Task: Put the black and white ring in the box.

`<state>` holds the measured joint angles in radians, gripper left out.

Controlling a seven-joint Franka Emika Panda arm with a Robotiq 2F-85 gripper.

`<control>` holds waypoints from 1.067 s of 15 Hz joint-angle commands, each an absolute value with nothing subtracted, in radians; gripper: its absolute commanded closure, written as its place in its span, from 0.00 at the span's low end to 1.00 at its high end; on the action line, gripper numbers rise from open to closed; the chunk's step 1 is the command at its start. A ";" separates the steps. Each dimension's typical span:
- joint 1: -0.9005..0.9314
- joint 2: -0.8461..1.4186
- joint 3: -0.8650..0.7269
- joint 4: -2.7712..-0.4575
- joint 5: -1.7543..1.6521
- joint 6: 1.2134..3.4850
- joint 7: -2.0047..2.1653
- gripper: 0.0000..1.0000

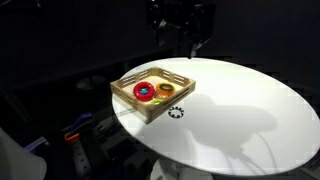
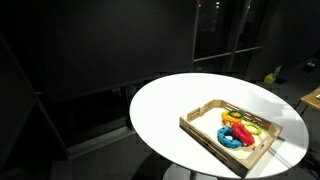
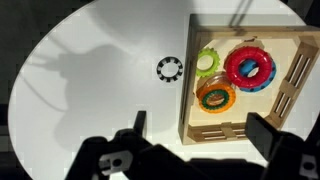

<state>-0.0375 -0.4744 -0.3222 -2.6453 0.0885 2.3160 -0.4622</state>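
The black and white ring (image 3: 170, 68) lies flat on the white table just outside the box's wall; it also shows in an exterior view (image 1: 177, 111). The box (image 3: 222, 128) is a shallow light-wood tray with slatted sides, seen in both exterior views (image 1: 128, 100) (image 2: 210, 142). My gripper (image 3: 200, 130) is open and empty, high above the table, with its fingers clear of the box. It hangs dark above the far table edge in an exterior view (image 1: 188, 42). The ring is apart from the fingers.
Inside the box lie a larger red ring (image 3: 248, 66), an orange ring with a green centre (image 3: 215, 95) and a small yellow-green ring (image 3: 207, 62). The round white table (image 1: 250, 120) ends in a dark drop all round. Surroundings are dark.
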 commanded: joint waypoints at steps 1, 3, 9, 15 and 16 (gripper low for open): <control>-0.064 -0.362 -0.277 -2.606 0.078 2.427 -0.383 0.00; -0.079 -0.306 -0.260 -2.607 0.065 2.504 -0.336 0.00; -0.171 -0.138 -0.192 -2.602 -0.079 2.629 -0.096 0.00; -0.185 -0.059 -0.173 -2.588 -0.155 2.611 0.105 0.00; -0.182 -0.055 -0.173 -2.590 -0.145 2.612 0.119 0.00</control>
<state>-0.1755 -0.0765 -0.1877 -2.6105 -0.1413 2.6261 0.0536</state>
